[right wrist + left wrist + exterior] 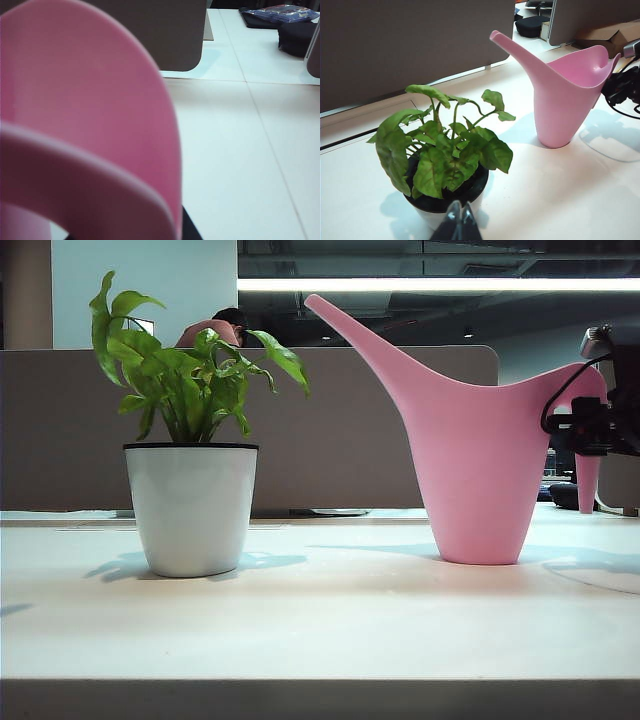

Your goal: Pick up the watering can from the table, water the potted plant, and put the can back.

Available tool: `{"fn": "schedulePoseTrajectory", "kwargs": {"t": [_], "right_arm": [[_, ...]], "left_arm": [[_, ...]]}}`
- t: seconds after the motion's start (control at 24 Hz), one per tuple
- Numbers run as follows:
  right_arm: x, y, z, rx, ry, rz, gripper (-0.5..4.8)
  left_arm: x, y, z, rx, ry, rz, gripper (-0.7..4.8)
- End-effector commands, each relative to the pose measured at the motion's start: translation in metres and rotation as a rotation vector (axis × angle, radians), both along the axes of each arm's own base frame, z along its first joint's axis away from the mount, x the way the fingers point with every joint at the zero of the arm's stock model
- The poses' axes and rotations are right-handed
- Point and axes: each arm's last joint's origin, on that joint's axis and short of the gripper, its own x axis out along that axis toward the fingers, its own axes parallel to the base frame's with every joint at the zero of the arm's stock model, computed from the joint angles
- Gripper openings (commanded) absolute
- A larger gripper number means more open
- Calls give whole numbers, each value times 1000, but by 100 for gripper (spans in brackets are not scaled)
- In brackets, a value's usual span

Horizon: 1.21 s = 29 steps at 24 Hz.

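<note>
The pink watering can [475, 470] stands upright on the white table [320, 630] at the right, its spout slanting up toward the left. My right gripper [590, 425] is at the can's curved handle at the far right edge. In the right wrist view the handle [90, 125] fills the space between the jaws, with a black finger [189, 229] against its edge. The potted plant [190, 505], green leaves in a white pot, stands at the left. My left gripper [459, 207] hovers shut just before the pot [437, 217], holding nothing; the can [565, 100] stands farther off.
A grey partition [350, 430] runs along the back of the table, with a person's head [225, 325] behind it. Dark bags [300, 37] lie on the table beyond. A black cable [560, 400] loops by the right gripper.
</note>
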Motion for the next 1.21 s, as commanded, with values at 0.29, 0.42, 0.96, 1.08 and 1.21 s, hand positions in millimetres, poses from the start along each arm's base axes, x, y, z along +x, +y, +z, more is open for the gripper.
{"fn": "schedulePoseTrajectory", "kwargs": {"t": [0.29,0.42,0.96,1.08,1.21], "right_arm": [[1,-1,10,-18,-87,-6,155],[1,0,16,-21,-138,-5,155],[-14,1,85,-71,-351,-5,155],[-17,2,107,-132,-362,-7,155],[-20,2,127,-229,-382,-9,155]], "left_arm": [[-1,0,3,-1,-20,-2,-5],[-1,0,3,-1,-19,-3,-5],[-1,0,3,-3,-20,-6,-5],[-1,0,3,-2,-20,-6,-5],[-1,0,3,-3,-20,-6,-5]]}}
